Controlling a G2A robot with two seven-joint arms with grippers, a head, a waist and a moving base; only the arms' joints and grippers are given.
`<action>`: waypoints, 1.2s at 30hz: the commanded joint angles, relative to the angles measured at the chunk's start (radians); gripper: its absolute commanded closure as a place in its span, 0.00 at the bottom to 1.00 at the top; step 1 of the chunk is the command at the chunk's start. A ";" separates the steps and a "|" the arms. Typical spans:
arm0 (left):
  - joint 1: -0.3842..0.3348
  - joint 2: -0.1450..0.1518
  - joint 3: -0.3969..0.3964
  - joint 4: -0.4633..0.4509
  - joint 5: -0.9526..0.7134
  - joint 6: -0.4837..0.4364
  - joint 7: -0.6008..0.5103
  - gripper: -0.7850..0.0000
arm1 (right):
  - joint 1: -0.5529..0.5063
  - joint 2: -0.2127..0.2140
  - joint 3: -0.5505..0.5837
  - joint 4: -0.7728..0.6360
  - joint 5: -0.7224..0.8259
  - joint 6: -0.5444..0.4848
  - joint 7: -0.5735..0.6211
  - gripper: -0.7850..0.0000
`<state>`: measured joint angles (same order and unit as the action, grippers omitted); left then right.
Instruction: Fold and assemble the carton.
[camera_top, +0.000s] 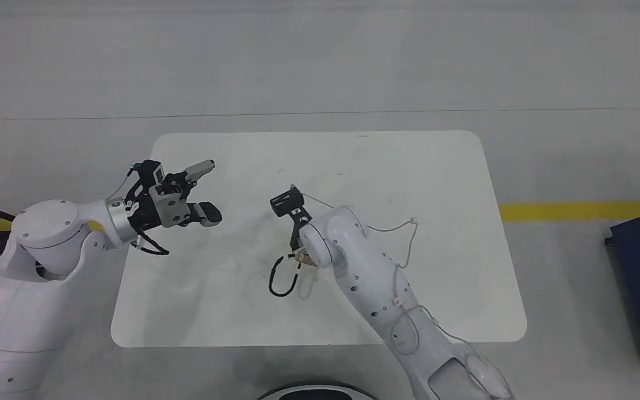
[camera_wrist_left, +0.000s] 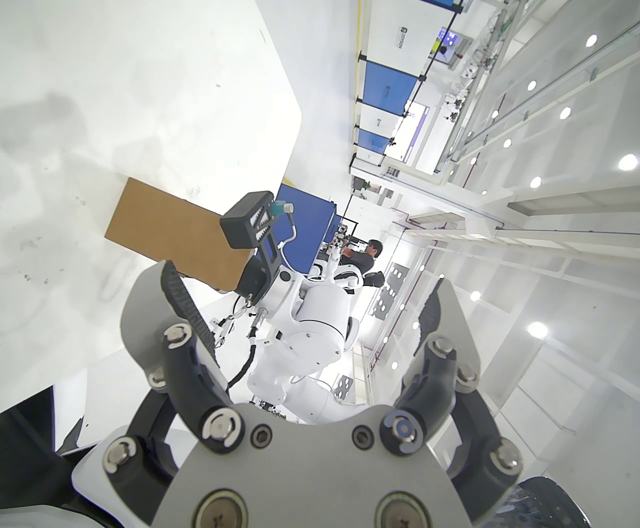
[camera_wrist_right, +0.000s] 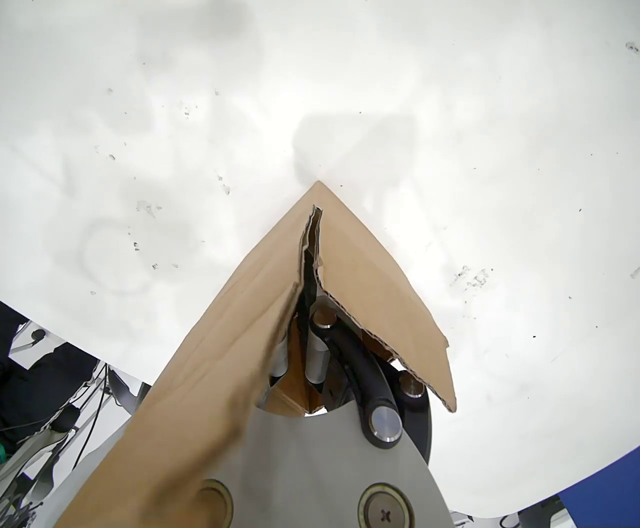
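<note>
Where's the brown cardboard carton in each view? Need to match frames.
Top view: hidden under the right arm's wrist, middle of the white rounded table.
Left wrist view: brown cardboard carton, flat panel behind that wrist.
Right wrist view: clamped in the right gripper.
Shared landmark: the table.

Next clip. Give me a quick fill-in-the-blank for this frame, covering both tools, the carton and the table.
The left tool is ___, with nothing in it.
The right tool is ___ on the carton.
The carton is ___ in colour.
The table is ___ in colour.
Missing words: open; shut; brown; white.
</note>
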<state>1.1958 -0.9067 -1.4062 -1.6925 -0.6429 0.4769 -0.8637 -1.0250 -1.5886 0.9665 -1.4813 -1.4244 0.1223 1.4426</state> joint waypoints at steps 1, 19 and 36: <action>0.000 0.000 0.000 0.000 0.000 0.000 0.000 0.00 | 0.004 -0.002 -0.003 0.009 -0.005 0.012 0.004 1.00; 0.000 0.000 0.000 0.000 0.000 0.000 0.000 0.00 | 0.014 -0.012 -0.022 0.077 -0.038 0.056 0.002 1.00; 0.000 0.000 0.000 0.000 0.000 0.000 0.000 0.00 | -0.056 -0.009 0.002 -0.017 -0.147 0.141 -0.009 1.00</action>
<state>1.1958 -0.9067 -1.4062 -1.6925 -0.6429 0.4769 -0.8637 -1.0880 -1.5956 0.9725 -1.5170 -1.5767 0.2656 1.4336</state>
